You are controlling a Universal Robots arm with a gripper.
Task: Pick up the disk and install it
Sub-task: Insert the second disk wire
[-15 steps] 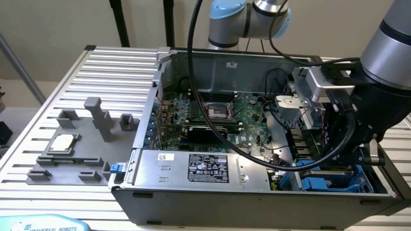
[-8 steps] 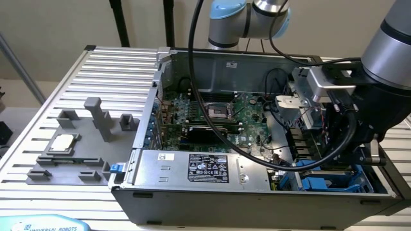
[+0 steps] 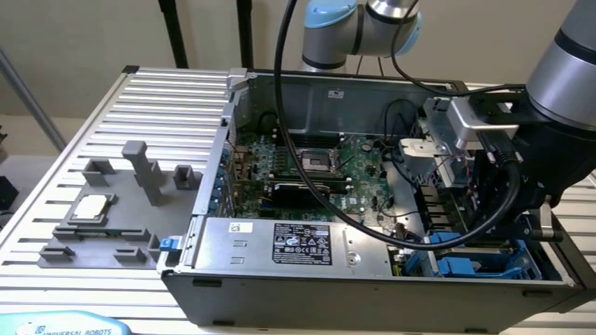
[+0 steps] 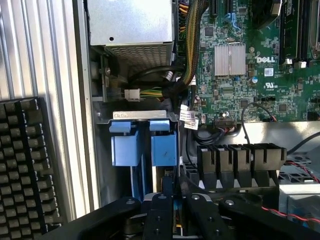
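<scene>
Blue plastic is seen on the disk (image 4: pixel 164 150), which stands on its thin edge in the drive bay (image 4: pixel 145 115) at the corner of the computer case (image 3: pixel 373 293). The disk seems to be partly down in its slot. A second blue piece (image 4: pixel 124 147) is seen just beside it. The gripper (image 4: pixel 172 197) is set right at the disk's near end. Its jaws are pulled in narrow, and the disk's thin edge seems to be pinched between them, though the touching spot is partly hidden.

To do this step well, the disk should be kept straight up and lined up with its slot. It should be pushed slowly and evenly, so the blue rails are not jammed. If it is tipped, it could get stuck.

Little open room is left here. The grey case wall (image 4: pixel 82 125) is close on one side. A row of black blocks (image 4: pixel 240 157) is close on the other side. A thick bunch of wires (image 4: pixel 192 45) hangs past the bay, near the green board (image 4: pixel 250 60). The only free way is judged to be straight along the slot.
</scene>
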